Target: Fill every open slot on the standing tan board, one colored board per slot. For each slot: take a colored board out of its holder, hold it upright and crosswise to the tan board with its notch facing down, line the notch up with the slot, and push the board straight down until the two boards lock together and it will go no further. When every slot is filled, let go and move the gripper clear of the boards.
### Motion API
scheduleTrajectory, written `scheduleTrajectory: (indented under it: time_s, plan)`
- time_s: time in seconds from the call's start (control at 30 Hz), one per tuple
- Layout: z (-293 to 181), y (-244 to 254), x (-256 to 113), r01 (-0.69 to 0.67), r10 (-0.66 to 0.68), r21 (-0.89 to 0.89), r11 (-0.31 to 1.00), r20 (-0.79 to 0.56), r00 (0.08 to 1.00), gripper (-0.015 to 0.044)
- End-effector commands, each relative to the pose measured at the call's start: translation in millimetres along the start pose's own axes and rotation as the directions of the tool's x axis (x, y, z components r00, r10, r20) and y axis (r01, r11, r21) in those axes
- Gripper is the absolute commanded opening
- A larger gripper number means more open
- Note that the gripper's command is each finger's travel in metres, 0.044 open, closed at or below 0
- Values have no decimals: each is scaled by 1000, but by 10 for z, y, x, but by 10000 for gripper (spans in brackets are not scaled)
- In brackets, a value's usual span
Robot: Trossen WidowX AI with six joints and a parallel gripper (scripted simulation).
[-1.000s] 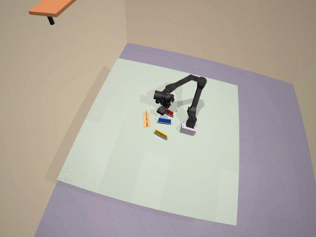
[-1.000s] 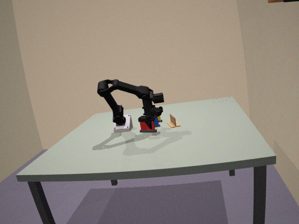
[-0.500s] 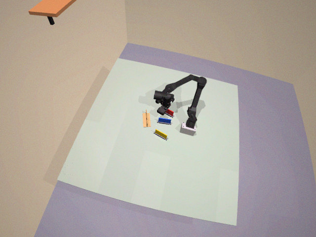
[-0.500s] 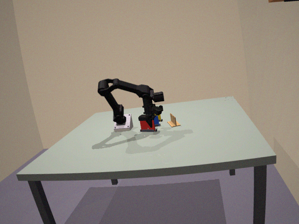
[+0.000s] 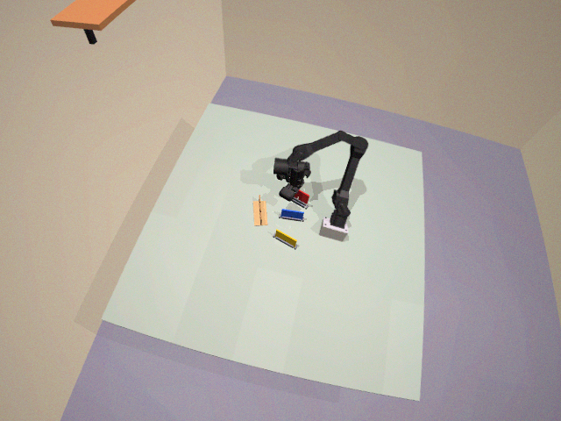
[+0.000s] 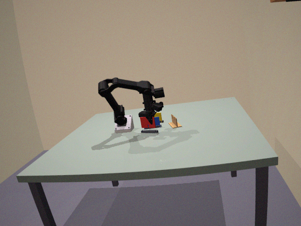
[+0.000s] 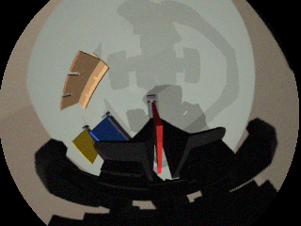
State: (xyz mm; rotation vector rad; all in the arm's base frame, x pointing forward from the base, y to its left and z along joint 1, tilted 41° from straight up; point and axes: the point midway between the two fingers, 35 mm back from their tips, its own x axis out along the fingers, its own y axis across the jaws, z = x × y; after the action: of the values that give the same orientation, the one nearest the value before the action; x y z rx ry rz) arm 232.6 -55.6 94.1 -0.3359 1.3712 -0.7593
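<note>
Red board is the piece in hand: jaws drawn narrow, shut on it, one of the dark fingers seen against its face in the exterior view. Board upright, lower edge above its holder, with a strip of table showing between the two in that same view. Notch on the red board: hidden or too small to make out.

Blue board upright in its own holder, near the red one's station. Yellow board likewise, in the holder beyond the blue, farther from the jaws.

Tan board stands on a flat tan base, apart from the jaws and the red board. Two slots distinct in the wrist view, both open; full count uncertain. No colored board seated there.

Black arm rises from a pale block, arches over and drops to the jaws, which point down. Its shadow lies across the table.
</note>
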Motion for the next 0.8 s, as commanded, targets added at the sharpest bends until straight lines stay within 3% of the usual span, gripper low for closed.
scheduleTrajectory:
  time_s: [0.0,0.77]
  plan:
    - [10,5,-80,-6,6,5,1000,2,1000,0]
    - [7,7,-609,-7,7,4,1000,0,1000,0]
